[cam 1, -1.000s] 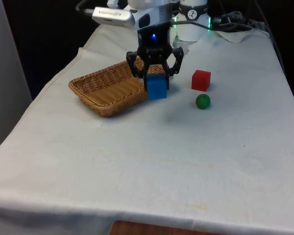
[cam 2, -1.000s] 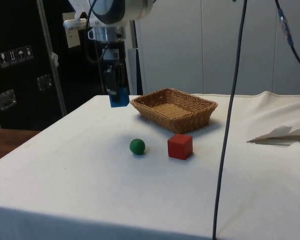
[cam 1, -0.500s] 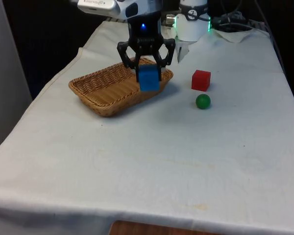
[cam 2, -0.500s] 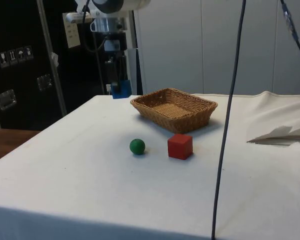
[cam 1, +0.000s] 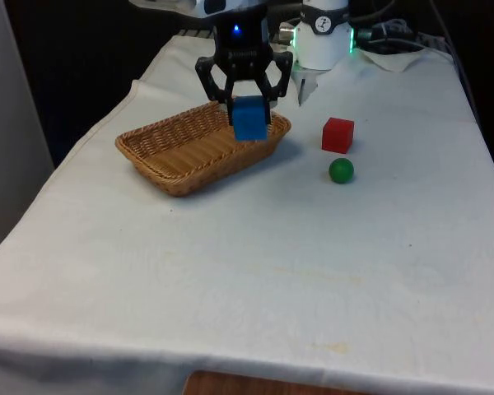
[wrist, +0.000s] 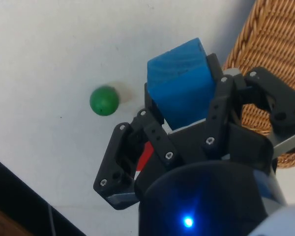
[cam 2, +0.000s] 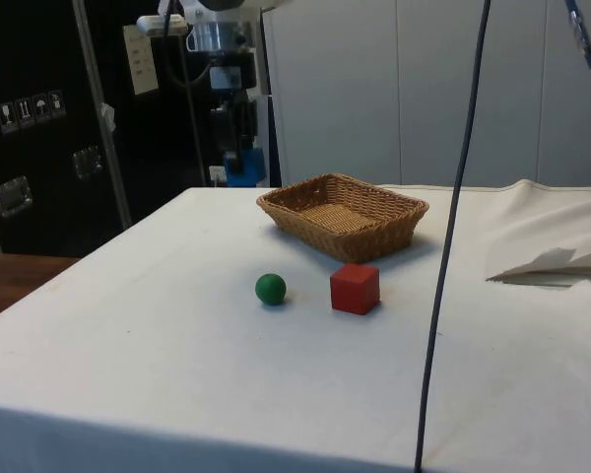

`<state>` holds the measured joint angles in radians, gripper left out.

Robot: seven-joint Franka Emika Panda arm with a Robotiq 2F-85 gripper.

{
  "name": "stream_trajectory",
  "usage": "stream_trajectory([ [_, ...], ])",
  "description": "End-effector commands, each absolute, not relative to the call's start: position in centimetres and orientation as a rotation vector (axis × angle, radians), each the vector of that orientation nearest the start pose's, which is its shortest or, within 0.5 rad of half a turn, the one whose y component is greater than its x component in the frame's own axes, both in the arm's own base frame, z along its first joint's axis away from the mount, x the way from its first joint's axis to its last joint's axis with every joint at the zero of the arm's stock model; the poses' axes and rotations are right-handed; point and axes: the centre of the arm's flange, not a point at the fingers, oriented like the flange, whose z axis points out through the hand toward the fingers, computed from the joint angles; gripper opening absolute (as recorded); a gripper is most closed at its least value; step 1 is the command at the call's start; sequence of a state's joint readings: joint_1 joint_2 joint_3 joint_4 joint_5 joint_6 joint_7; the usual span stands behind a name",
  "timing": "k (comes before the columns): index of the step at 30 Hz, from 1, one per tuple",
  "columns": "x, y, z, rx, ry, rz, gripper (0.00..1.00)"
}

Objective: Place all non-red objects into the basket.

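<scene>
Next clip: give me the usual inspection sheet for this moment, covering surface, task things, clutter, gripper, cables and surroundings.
Surface: table under a white cloth, lightly creased.
Task things: blue block held in the air beside the basket, not over it; green ball on the cloth beside the red block, apart from it; nothing seen inside the basket.
Clutter: folded white cloth lying on the table in the side view.
Gripper: gripper shut on the blue block.
Cables: a dark cable hangs across the side view; more cables at the table's far end.
Surroundings: black curtains; dark cabinets with a pale wall beside them.
</scene>
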<state>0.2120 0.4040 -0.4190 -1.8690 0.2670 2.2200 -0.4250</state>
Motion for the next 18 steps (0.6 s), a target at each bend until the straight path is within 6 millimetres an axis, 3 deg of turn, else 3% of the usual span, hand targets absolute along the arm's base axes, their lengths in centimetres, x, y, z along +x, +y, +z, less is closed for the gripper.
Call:
stream_trajectory([
  [1,62.1,-10.5,31.5,-3.087,-0.122,-0.011,0.00],
  [18,60.2,-11.5,30.8,-3.108,-0.028,-0.014,0.00],
])
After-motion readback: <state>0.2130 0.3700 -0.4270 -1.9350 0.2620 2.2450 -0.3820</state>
